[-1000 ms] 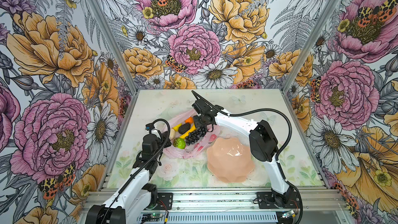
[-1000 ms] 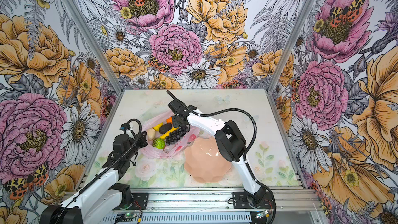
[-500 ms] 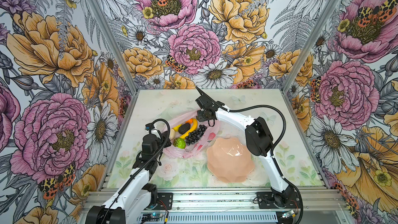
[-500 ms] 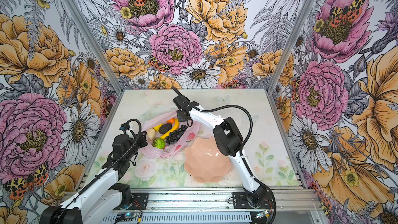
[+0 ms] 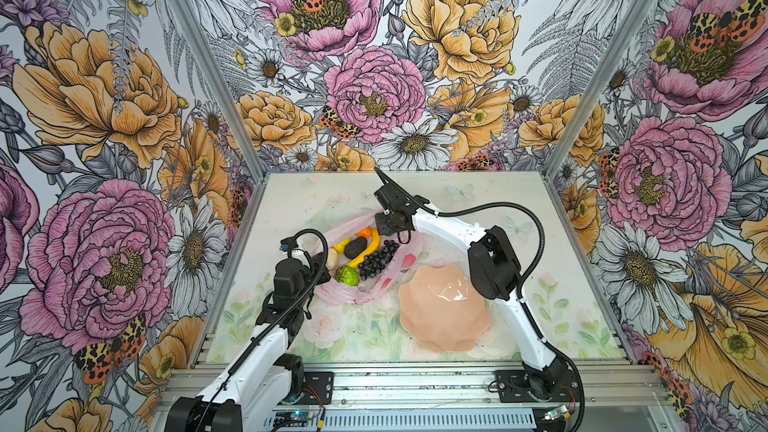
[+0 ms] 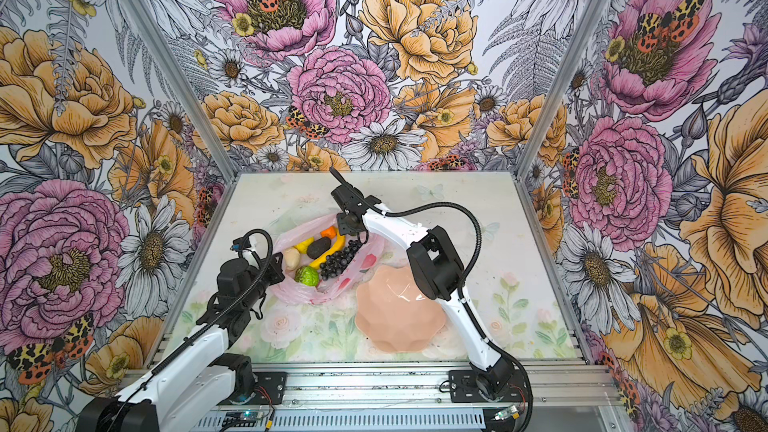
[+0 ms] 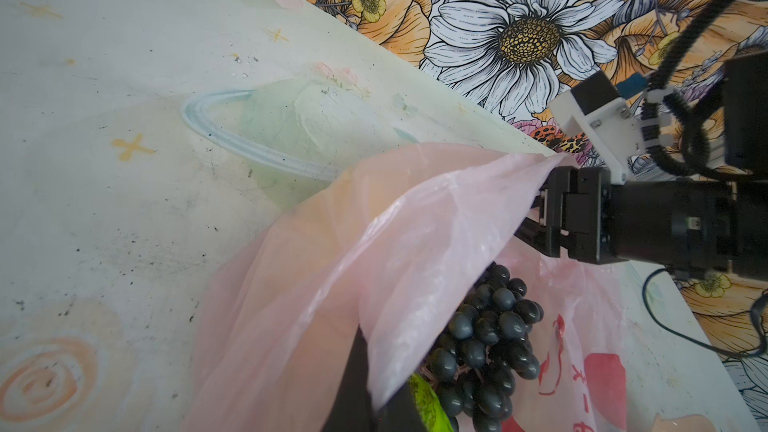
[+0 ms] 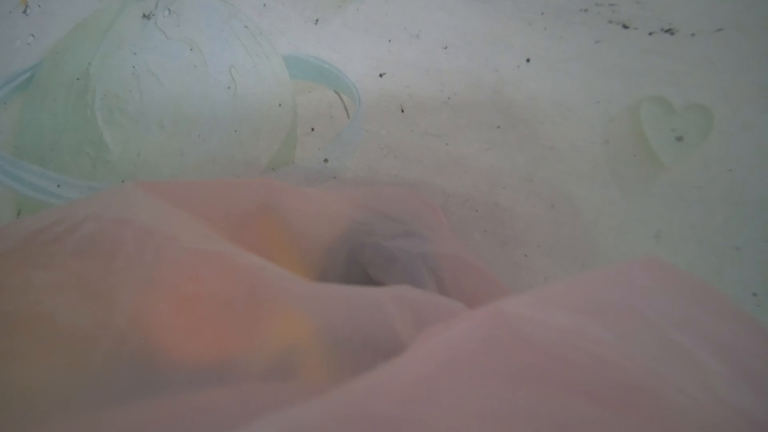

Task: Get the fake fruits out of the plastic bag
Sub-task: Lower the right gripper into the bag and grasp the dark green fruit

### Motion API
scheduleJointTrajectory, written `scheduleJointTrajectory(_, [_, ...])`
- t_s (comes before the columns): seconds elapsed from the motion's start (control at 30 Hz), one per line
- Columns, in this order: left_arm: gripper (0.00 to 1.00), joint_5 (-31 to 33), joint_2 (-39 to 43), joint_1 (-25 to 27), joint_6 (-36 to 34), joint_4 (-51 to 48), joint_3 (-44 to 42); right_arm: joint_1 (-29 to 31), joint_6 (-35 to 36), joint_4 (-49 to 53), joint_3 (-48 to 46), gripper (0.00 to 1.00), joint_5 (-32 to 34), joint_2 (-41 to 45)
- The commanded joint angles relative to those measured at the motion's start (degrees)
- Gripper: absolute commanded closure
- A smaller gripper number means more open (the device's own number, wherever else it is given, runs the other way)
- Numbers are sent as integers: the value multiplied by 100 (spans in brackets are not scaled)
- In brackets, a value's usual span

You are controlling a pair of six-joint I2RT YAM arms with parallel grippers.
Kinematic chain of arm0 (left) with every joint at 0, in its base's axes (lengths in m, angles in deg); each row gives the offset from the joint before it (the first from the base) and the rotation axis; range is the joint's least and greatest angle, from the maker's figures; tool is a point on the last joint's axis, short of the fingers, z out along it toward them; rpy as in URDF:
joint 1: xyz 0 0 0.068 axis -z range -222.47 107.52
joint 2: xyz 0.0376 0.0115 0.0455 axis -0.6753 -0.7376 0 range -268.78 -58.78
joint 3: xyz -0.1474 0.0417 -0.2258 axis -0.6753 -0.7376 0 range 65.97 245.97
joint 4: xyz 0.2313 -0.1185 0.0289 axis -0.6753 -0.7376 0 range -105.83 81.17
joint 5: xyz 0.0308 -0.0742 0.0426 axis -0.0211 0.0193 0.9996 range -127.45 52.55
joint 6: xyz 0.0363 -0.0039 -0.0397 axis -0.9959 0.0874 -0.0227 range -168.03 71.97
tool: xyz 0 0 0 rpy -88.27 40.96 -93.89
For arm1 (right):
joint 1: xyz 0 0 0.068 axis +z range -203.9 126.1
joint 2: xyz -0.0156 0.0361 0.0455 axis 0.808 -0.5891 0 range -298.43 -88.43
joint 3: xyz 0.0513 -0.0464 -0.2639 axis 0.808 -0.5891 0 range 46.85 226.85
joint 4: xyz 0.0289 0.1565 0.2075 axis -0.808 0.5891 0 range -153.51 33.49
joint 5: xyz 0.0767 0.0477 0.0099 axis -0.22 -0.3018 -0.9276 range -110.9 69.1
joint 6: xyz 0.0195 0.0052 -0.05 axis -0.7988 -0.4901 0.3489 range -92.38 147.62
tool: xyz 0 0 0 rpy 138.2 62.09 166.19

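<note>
— Your L arm? 
— Crouched low at front; left gripper (image 5: 322, 263) jaws pinched shut on the plastic bag (image 5: 399, 261), near rim. Fake fruits (image 5: 361, 251) just beyond, inside it, on the desk (image 5: 478, 201). 
— R arm? 
— Arched over the far rim; right gripper (image 7: 532, 218) jaws behind film, can't tell.

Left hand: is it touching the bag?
Touching. The left wrist view shows the left hand closed on a fold of the bag.
</note>
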Motion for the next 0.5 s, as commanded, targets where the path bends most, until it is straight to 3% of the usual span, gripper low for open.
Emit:
scheduleJointTrajectory(0.0, [100,58,38,-46,-97,173,-74,31,8,-47,266,37,-18,-237])
scheduleJointTrajectory(0.23, [100,66,56,-47,-104,158,-81,9,-15,-47,599,34,29,-575])
scheduleJointTrajectory(0.47, [100,67,56,-51,-106,158,-80,-13,-4,-28,683,44,-25,-614])
